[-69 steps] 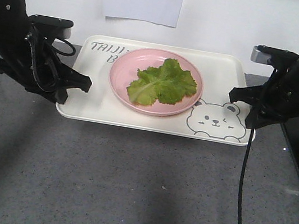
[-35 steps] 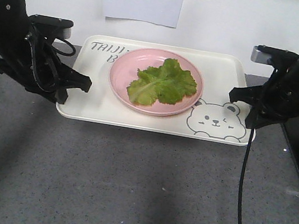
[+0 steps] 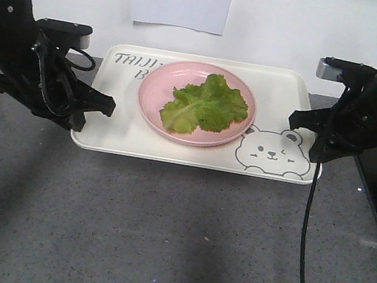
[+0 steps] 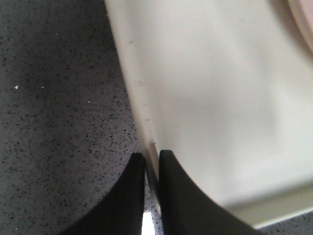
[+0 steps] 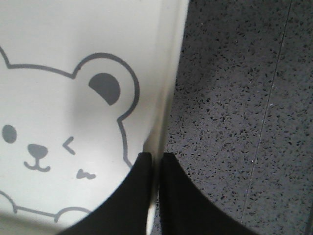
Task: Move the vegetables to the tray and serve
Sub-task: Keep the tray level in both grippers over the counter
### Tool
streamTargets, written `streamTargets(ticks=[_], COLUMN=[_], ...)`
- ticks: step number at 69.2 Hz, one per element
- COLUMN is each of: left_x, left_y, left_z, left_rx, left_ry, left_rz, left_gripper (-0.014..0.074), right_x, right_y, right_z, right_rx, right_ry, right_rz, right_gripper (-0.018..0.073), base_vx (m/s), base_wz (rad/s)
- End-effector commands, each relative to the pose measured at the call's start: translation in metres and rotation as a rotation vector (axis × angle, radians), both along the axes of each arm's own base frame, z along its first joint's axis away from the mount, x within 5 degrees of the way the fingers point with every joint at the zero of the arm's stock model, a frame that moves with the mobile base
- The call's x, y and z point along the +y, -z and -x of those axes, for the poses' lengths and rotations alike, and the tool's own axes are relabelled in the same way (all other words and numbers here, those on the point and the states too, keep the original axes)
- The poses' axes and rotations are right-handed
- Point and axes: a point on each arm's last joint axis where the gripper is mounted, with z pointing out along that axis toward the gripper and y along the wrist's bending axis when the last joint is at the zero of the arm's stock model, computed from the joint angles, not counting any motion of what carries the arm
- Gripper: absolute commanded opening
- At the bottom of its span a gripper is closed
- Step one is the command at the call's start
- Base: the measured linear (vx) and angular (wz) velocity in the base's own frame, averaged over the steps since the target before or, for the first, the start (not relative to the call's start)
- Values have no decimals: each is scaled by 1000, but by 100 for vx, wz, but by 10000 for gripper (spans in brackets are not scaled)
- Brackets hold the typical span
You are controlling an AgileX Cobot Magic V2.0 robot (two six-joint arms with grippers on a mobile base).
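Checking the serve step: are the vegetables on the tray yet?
Yes. The vegetables lie in the pink plate, which sits on the tray.

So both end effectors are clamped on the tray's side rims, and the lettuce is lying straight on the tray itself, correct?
Not quite. The lettuce lies on the pink plate, which sits on the tray; the front view shows this. The left end effector and right end effector do clamp the side rims.
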Motion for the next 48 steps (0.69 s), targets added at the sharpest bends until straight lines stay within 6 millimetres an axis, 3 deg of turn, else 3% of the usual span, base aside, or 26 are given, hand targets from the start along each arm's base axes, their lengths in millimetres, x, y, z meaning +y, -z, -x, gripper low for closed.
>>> streamTargets(ticks=[1,48], left_x=[-16,-16], left_y=[-37,-37], left_z=[8,8], left_rx=[-134,-134], left_ry=[38,38], left_rz=[146,146], left_gripper=[-6,-6], right_x=[15,15], right_y=[-36,-36], right_z=[7,7], right_rx=[-138,-138], right_ry=[-38,-38], right_rz=[-117,-117], right_gripper=[-4,-4], base_vx=[0,0], base_wz=[0,0])
